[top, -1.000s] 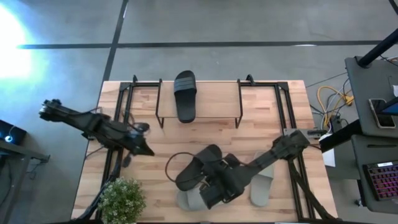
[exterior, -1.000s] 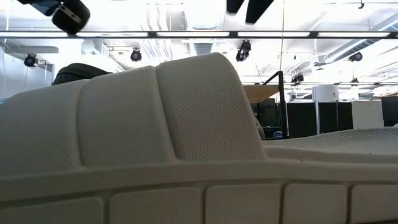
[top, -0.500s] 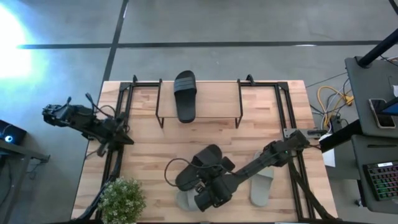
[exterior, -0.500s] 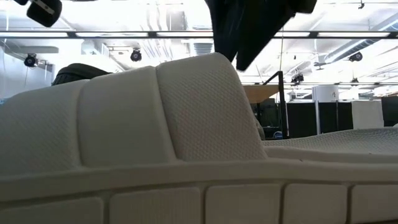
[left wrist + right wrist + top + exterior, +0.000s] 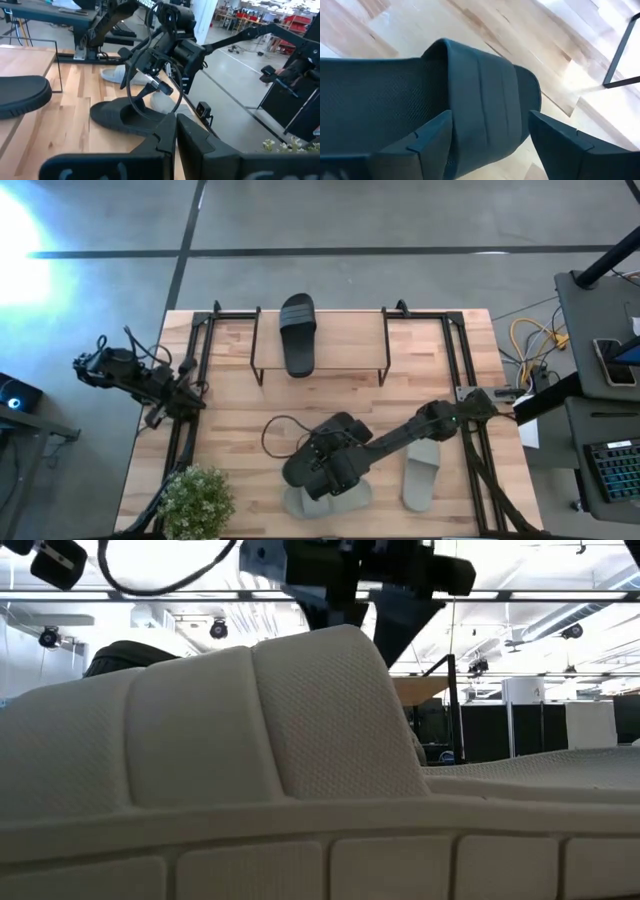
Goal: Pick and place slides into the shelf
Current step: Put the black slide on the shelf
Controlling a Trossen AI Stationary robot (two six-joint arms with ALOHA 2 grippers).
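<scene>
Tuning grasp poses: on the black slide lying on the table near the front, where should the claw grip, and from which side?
Probably the wide strap of the black slide, taken from above. The slide lies sole-down on the table, so the strap arches up clear of the footbed, giving a raised band to pinch. The right claw already hangs over it, fingers open to either side of the strap.

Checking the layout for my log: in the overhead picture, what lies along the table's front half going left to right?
Potted plant → black slide with the right gripper over it → pale slide by itself near the right edge.
</scene>
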